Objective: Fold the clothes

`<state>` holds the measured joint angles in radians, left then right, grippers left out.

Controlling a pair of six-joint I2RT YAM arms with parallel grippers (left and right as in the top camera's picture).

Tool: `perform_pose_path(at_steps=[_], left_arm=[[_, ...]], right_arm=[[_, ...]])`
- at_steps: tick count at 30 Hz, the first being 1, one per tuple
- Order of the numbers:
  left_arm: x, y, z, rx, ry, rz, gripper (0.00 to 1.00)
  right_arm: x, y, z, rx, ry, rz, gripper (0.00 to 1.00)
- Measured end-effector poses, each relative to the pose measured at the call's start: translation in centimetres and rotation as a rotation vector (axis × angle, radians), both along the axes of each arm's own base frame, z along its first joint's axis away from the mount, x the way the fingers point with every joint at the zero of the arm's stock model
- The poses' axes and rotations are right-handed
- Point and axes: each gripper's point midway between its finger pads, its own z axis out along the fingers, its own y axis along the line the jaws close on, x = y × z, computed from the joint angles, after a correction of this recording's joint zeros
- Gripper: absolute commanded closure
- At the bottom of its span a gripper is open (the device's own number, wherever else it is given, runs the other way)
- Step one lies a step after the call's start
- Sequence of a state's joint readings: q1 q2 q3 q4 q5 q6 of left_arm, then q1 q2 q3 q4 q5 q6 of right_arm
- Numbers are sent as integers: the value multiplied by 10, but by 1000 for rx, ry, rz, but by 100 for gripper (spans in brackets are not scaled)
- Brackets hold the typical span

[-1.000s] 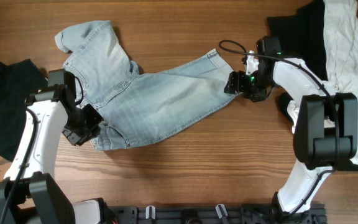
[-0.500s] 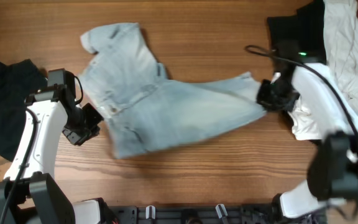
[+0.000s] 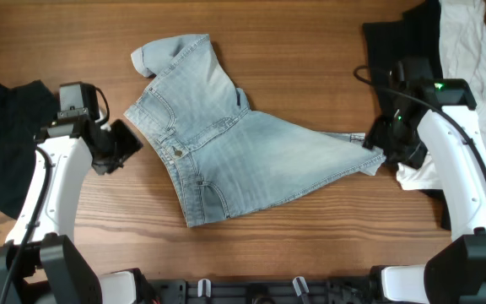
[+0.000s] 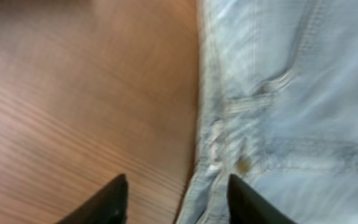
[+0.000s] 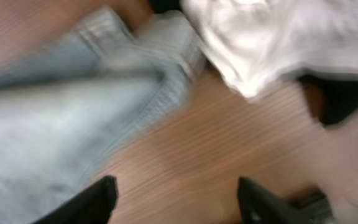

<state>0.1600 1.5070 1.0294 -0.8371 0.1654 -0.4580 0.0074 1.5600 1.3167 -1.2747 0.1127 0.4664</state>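
Pale-blue denim shorts [image 3: 234, 156] lie spread across the middle of the wooden table, one leg reaching right, the other curled at the top [image 3: 171, 52]. My left gripper [image 3: 118, 145] is open and empty just left of the waistband; in the left wrist view its fingertips straddle the waistband edge [image 4: 213, 149]. My right gripper [image 3: 386, 145] is open and empty just right of the leg hem [image 5: 166, 74], over bare wood, beside a white garment [image 5: 272, 37].
A black garment [image 3: 7, 127] lies at the left edge. A pile of black [image 3: 407, 38] and white [image 3: 471, 51] garments lies at the back right, partly under my right arm.
The shorts were dragged rightward across the table. My right gripper moved right and let go of the leg hem. My left gripper let go of the waistband and rose slightly.
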Motion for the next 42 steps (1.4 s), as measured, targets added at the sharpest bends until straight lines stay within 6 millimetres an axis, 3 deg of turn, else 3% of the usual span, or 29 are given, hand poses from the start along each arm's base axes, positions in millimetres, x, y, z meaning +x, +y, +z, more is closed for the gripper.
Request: perform_pose_path(at_steps=[5, 9, 12, 16, 23, 25, 26, 28, 29, 34, 42], left_arm=[[64, 4, 20, 19, -269, -17, 49], [104, -11, 29, 24, -417, -68, 39], [120, -27, 30, 23, -475, -110, 30], [135, -41, 9, 50, -484, -179, 26], [149, -33, -51, 148, -424, -221, 28], [148, -31, -61, 158, -407, -222, 36], [148, -31, -65, 162, -400, -224, 52], [146, -30, -71, 171, -380, -227, 87], [141, -29, -76, 176, -350, -228, 96], [95, -31, -87, 162, -92, -237, 96], [-20, -43, -89, 78, 371, -258, 96]], right_arm=[[69, 61, 17, 280, -306, 363, 14], [95, 98, 39, 394, -476, 540, 8], [102, 121, 50, 427, -540, 627, 5], [98, 148, 53, 461, -551, 710, 4], [96, 153, 50, 472, -539, 717, 4], [96, 153, 50, 472, -538, 717, 4], [96, 153, 49, 472, -537, 717, 4], [98, 153, 42, 476, -519, 713, 4], [98, 153, 39, 478, -509, 710, 4], [101, 153, 25, 484, -478, 703, 4], [107, 154, 10, 489, -455, 697, 4]])
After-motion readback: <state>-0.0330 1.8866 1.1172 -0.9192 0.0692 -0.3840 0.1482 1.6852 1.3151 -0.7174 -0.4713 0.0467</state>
